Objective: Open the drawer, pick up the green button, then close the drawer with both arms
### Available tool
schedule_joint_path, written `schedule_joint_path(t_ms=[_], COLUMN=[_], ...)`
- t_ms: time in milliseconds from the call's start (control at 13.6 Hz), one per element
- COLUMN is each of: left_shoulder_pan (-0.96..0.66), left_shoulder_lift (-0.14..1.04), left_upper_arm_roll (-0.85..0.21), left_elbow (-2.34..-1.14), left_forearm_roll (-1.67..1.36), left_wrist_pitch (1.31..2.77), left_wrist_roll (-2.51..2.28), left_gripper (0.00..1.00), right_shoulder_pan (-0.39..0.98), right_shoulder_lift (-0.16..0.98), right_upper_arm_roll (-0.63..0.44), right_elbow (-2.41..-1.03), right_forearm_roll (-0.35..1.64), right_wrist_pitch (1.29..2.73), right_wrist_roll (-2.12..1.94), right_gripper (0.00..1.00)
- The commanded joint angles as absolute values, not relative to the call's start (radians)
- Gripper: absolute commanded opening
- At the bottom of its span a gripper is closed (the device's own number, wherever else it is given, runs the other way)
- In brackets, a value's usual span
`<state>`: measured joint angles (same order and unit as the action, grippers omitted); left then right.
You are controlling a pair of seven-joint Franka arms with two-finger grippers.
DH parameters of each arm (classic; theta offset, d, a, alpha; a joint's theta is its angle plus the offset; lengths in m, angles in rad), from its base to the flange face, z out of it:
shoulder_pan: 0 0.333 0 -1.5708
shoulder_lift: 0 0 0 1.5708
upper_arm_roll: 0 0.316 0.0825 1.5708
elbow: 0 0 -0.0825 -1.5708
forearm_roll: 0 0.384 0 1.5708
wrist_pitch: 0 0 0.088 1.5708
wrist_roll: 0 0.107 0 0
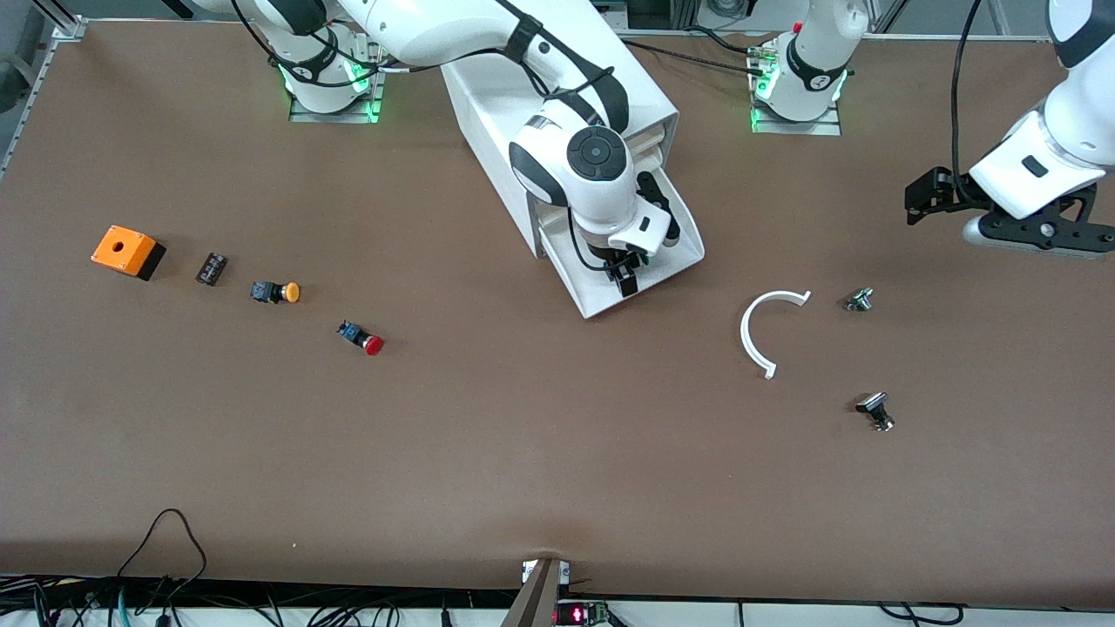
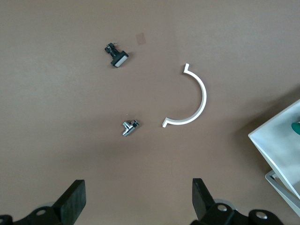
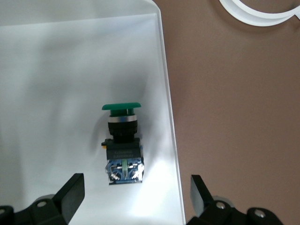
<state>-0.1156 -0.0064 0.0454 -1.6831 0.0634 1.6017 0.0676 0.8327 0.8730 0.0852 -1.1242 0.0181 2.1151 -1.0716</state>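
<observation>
The cabinet's point(image 1: 488, 96) bottommost drawer point(image 1: 599, 300) is pulled open toward the front camera. The green button point(image 3: 123, 140) lies on its side on the drawer floor point(image 3: 56, 84), close to the drawer's side rim. My right gripper point(image 1: 624, 277) hangs over the open drawer, its jaws open just above the button's blue end, touching nothing point(image 3: 136, 197). In the front view the right hand hides the button. My left gripper point(image 1: 1041, 233) waits open and empty in the air at the left arm's end of the table point(image 2: 137, 201). The left wrist view shows a drawer corner point(image 2: 281, 150).
A white C-shaped piece point(image 1: 771, 331) and two small metal parts point(image 1: 859, 300) point(image 1: 876, 411) lie toward the left arm's end. An orange box point(image 1: 127, 251), a small black part point(image 1: 212, 268), an orange-capped button point(image 1: 277, 292) and a red-capped button point(image 1: 361, 338) lie toward the right arm's end.
</observation>
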Motion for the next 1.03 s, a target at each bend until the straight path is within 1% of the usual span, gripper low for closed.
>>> schedule_joint_path(t_ms=[0,74,147,295,368,442,589,663,737,884,958], left_shoulder_pan=[-0.107,-0.126,-0.111,-0.11,-0.109,-0.107,-0.095,-0.077,-0.075,-0.075,-0.063], left_shoulder_lift=[-0.008,-0.012,-0.008,-0.005,0.003,0.012,0.008,0.008,0.008,0.015,0.014], left_upper_arm_roll=[0.04,0.04,0.032,0.032,0.035,0.038,0.048,0.046,0.048,0.046,0.054], left_elbow=[-1.66,-1.658,-1.654,-1.652,-1.652,-1.652,-1.652,-1.649,-1.649,-1.634,-1.617], left_forearm_roll=[0.067,0.067,0.066,0.067,0.071,0.077,0.072,0.06,0.046,0.061,0.061], left_wrist_pitch=[1.598,1.597,1.606,1.603,1.608,1.609,1.62,1.629,1.62,1.62,1.618], left_wrist_roll=[0.052,0.051,0.051,0.043,0.041,0.04,0.031,0.006,-0.036,-0.054,-0.043], left_gripper=[1.0,1.0,1.0,1.0,1.0,1.0,1.0,1.0,1.0,1.0,1.0], right_shoulder_pan=[0.851,0.853,0.854,0.859,0.859,0.861,0.864,0.864,0.864,0.865,0.865], right_shoulder_lift=[0.91,0.913,0.92,0.933,0.934,0.936,0.939,0.939,0.939,0.937,0.937], right_upper_arm_roll=[0.063,0.063,0.061,0.061,0.061,0.061,0.061,0.061,0.061,0.061,0.061], right_elbow=[-1.085,-1.085,-1.085,-1.086,-1.086,-1.086,-1.088,-1.088,-1.088,-1.088,-1.088], right_forearm_roll=[0.006,0.006,0.006,0.006,0.006,0.006,0.002,-0.011,-0.012,-0.015,-0.015], right_wrist_pitch=[2.131,2.135,2.146,2.175,2.178,2.181,2.181,2.181,2.18,2.18,2.18], right_wrist_roll=[-1.068,-1.069,-1.069,-1.068,-1.068,-1.069,-1.074,-1.072,-1.071,-1.069,-1.069], right_gripper=[1.0,1.0,0.99,0.93,0.92,0.88,0.72,0.67,0.67,0.6,0.57])
